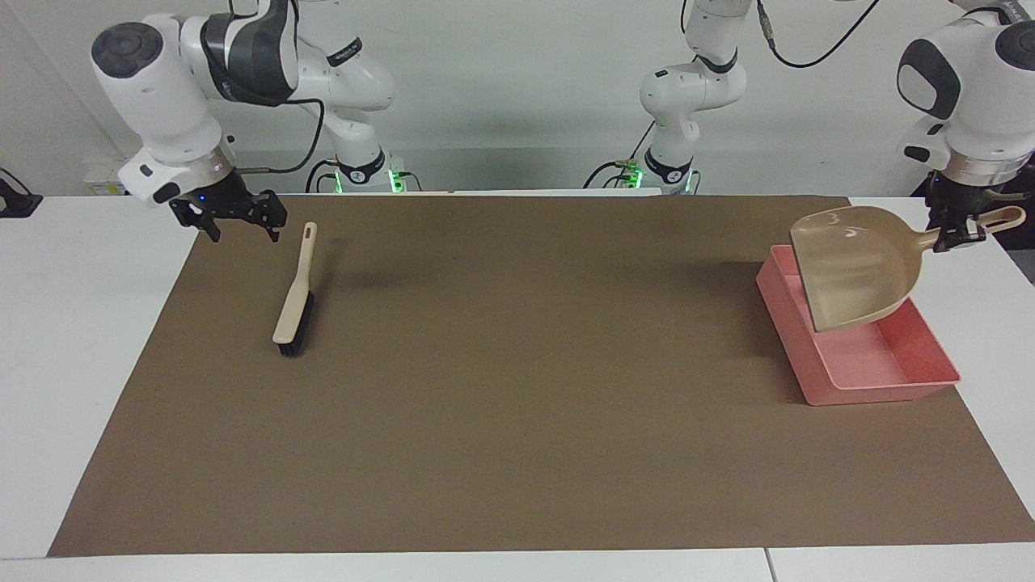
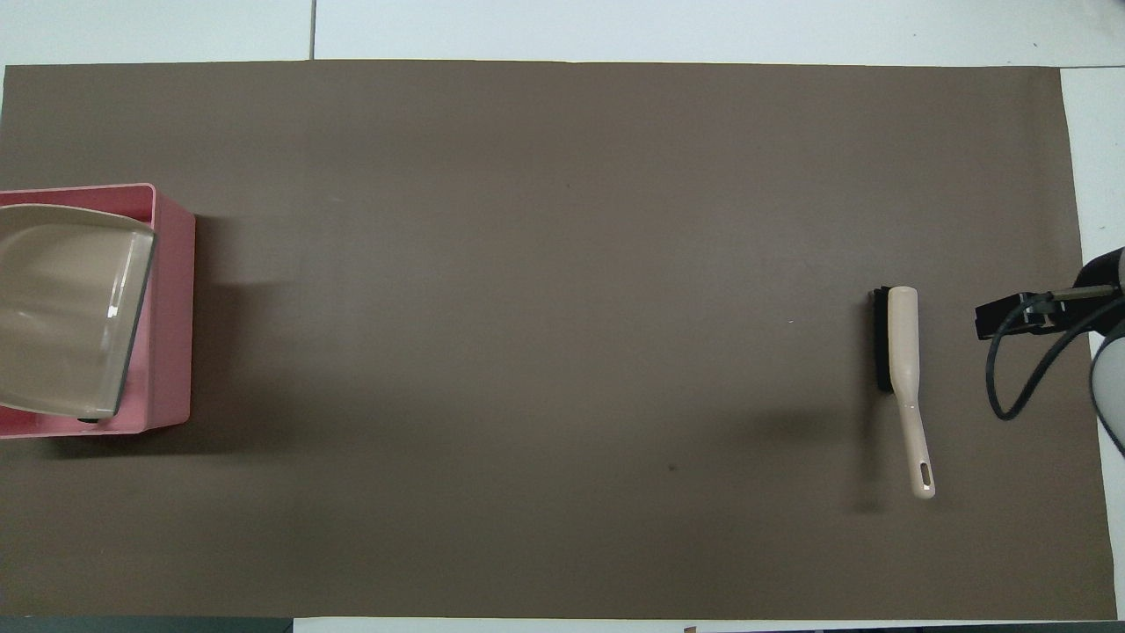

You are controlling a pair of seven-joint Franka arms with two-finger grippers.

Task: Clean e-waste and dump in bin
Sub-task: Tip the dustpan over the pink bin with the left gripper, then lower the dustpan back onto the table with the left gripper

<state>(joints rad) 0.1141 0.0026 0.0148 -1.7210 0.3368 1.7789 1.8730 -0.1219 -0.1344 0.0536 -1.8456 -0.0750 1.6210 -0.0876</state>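
No readable writing anywhere. Left tool (image 1: 956, 234) clamps the dustpan (image 1: 857, 271) handle, tilted above the bin (image 1: 877, 376). E-waste hidden, dark speck only. Right tool (image 1: 230, 218) spread wide, empty, hovering beside the brush (image 1: 293, 303) on the desk (image 1: 517, 453).

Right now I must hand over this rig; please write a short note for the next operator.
The left tool is shut on the dustpan handle, dustpan tilted over the bin.
The right tool is open, empty, raised near the brush.
The brush lies on the mat, right arm's end, not held.
Done: no e-waste shows in the dustpan or on the mat; probably dumped, but the dustpan hides much of the bin floor.
Left: check the bin, set the dustpan down.
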